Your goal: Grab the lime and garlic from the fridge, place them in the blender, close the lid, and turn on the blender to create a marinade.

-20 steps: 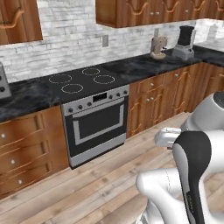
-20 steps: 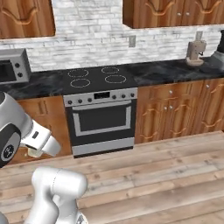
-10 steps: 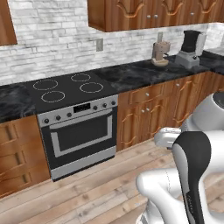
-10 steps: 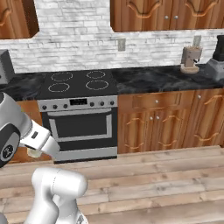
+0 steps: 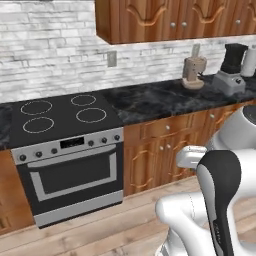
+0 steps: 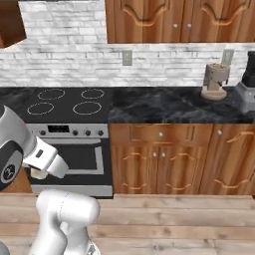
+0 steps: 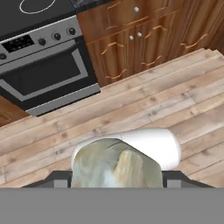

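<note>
Tool [image 7: 116,175] grips a pale lumpy garlic [image 7: 114,164] above the wood floor. Blender [image 5: 231,70] sits on the dark surface [image 5: 160,100], right of the coffee machine [image 5: 193,72].

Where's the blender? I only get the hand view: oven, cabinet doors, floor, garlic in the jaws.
Observer: On the counter, far right in the left base view: the blender.
Operator: Anything beside it?
Observer: A tan coffee machine stands on the side nearer the stove, with a small gap to the blender.
Operator: Where does the hand sit?
Observer: Low. In the right base view the gripper with the garlic shows against the oven door.
</note>
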### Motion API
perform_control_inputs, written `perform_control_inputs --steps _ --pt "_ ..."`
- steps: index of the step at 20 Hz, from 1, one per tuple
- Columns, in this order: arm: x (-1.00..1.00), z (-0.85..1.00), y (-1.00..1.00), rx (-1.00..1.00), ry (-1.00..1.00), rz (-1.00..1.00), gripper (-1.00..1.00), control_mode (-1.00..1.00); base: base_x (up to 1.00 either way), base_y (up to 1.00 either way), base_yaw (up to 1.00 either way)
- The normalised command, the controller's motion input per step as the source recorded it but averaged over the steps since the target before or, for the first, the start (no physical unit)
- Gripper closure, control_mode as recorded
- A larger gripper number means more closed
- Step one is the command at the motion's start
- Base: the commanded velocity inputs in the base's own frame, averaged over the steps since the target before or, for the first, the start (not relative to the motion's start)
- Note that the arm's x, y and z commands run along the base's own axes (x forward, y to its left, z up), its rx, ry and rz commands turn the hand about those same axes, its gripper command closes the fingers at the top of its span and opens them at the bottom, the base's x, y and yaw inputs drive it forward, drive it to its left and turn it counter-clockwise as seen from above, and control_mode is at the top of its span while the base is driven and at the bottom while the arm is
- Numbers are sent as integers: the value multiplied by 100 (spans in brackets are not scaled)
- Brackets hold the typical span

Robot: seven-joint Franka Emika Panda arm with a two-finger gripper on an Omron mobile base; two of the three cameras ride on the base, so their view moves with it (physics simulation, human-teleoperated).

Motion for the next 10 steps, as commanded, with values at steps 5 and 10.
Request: perform_control_inputs --steps 5,10 --pt "0 0 0 0 0 0 100 100 80 -100 24" --pt "0 0 0 0 0 0 100 100 67 -100 23"
